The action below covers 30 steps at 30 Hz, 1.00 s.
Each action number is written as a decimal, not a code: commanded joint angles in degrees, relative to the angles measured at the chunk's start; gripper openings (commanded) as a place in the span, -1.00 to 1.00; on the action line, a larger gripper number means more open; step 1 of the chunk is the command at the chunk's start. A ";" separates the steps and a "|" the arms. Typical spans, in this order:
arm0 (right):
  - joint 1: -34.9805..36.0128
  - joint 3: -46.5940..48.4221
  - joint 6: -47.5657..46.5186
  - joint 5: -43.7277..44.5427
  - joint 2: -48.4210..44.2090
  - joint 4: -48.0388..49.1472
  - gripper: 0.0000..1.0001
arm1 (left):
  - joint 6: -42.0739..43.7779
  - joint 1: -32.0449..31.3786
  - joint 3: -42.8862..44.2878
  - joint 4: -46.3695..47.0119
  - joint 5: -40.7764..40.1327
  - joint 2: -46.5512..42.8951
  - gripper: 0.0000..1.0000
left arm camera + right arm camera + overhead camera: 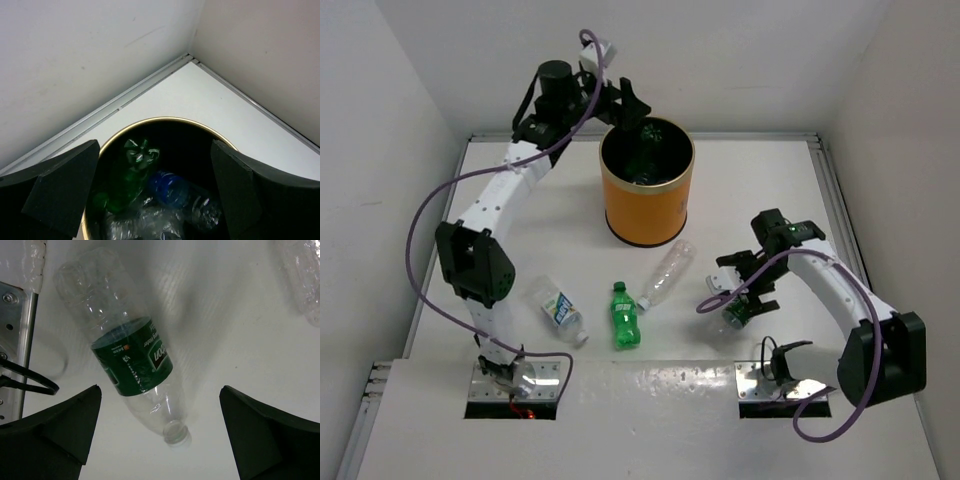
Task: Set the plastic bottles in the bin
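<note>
Orange bin (645, 205), green bottle (131, 172) inside, blue bottle (172, 187) beside

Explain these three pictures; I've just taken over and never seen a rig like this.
Two robot arms are bolted at the near edge of the table. The wide picture looks down from above. The other two come from wrist cameras, and the black wedges are each gripper's fingers. The left gripper hangs open over the orange bin, holding nothing; a crumpled green bottle and a blue bottle lie inside. The right gripper is open above a green-labelled bottle, not gripping it. Also on the table: a white-labelled bottle, a bright green bottle, a clear bottle.
</note>
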 commanded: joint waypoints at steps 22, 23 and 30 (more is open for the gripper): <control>22.91 -10.30 1.32 8.72 9.03 13.82 0.41 | 27.03 18.27 -27.99 -26.88 3.25 -40.95 1.00; 23.27 -10.39 1.94 8.54 8.67 14.08 0.25 | 28.45 18.97 -28.78 -28.02 2.45 -41.73 1.00; 27.85 14.18 26.23 -0.32 6.91 5.74 -0.95 | 33.30 22.50 -34.58 -30.23 -0.82 -45.69 1.00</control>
